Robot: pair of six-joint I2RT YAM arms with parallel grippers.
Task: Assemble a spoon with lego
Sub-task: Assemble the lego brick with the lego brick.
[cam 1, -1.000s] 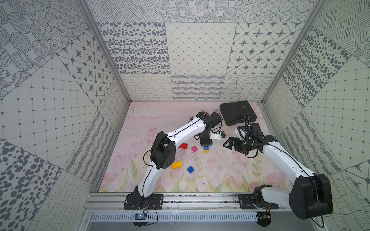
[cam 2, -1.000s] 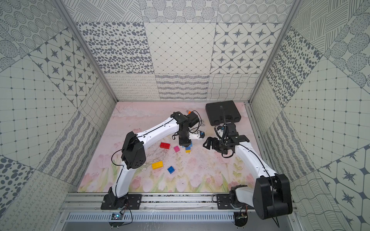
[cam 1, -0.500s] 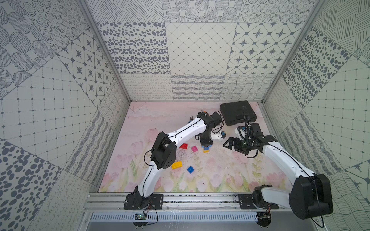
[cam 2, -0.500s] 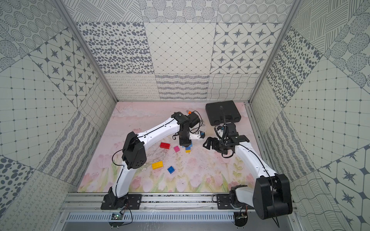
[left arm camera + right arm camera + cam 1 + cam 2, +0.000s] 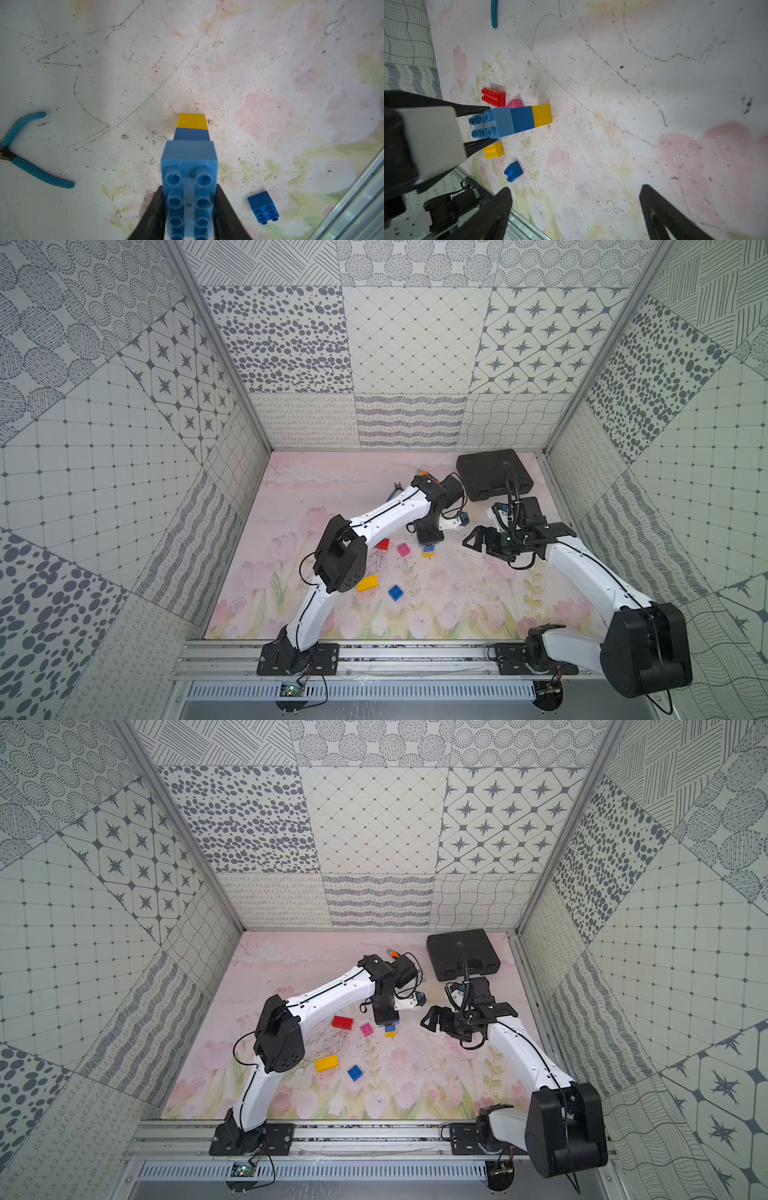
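The spoon (image 5: pixel 427 551) (image 5: pixel 390 1031) is a column of three joined lego bricks standing on the mat. A light blue oblong brick (image 5: pixel 189 158) (image 5: pixel 500 121) tops a dark blue one (image 5: pixel 522 119) and a yellow one (image 5: pixel 542 115). My left gripper (image 5: pixel 189 187) (image 5: pixel 430 538) points straight down and is shut on the light blue brick's long sides. My right gripper (image 5: pixel 576 190) (image 5: pixel 473 539) hovers wide open and empty just right of the column. Loose on the mat lie a red oblong (image 5: pixel 383 544), a pink square (image 5: pixel 403 549), a yellow oblong (image 5: pixel 368 583) and a dark blue square (image 5: pixel 395 593) (image 5: pixel 263 206).
A black case (image 5: pixel 492 475) sits at the back right. Blue-handled pliers (image 5: pixel 31 149) and an orange-handled wrench (image 5: pixel 394 952) lie behind my left arm. A metal rail (image 5: pixel 415 651) edges the front of the mat.
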